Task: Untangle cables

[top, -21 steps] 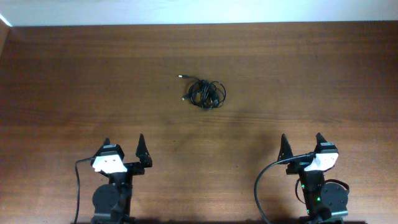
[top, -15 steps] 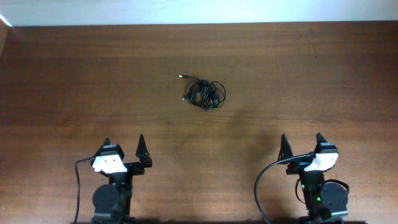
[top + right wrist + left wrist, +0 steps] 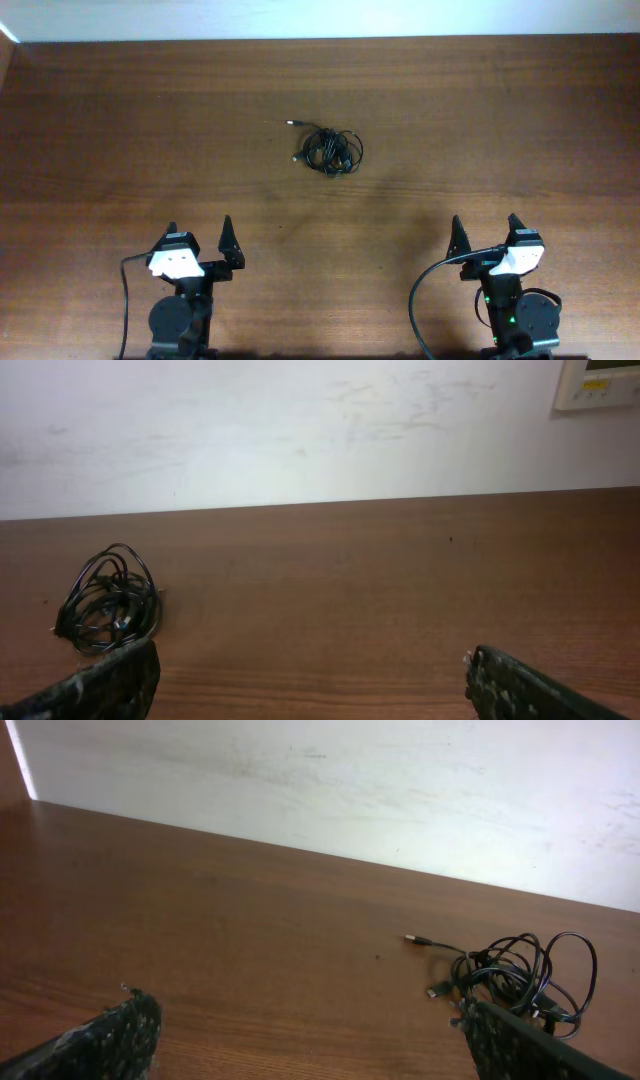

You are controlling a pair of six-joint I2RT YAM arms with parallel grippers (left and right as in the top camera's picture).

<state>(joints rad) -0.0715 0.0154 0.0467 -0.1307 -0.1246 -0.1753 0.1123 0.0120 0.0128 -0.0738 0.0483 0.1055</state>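
A small tangled bundle of black cables (image 3: 329,150) lies on the brown wooden table, a little above its middle, with two plug ends sticking out to the left. It shows at the right in the left wrist view (image 3: 520,975) and at the left in the right wrist view (image 3: 108,605). My left gripper (image 3: 199,232) is open and empty near the front edge, far below and left of the bundle; its fingers frame the left wrist view (image 3: 310,1035). My right gripper (image 3: 483,228) is open and empty at the front right (image 3: 310,680).
The table (image 3: 500,120) ends at a white wall along its far edge (image 3: 320,20). A white wall panel (image 3: 598,382) shows at the top right of the right wrist view. Each arm's black cable hangs near its base (image 3: 415,310).
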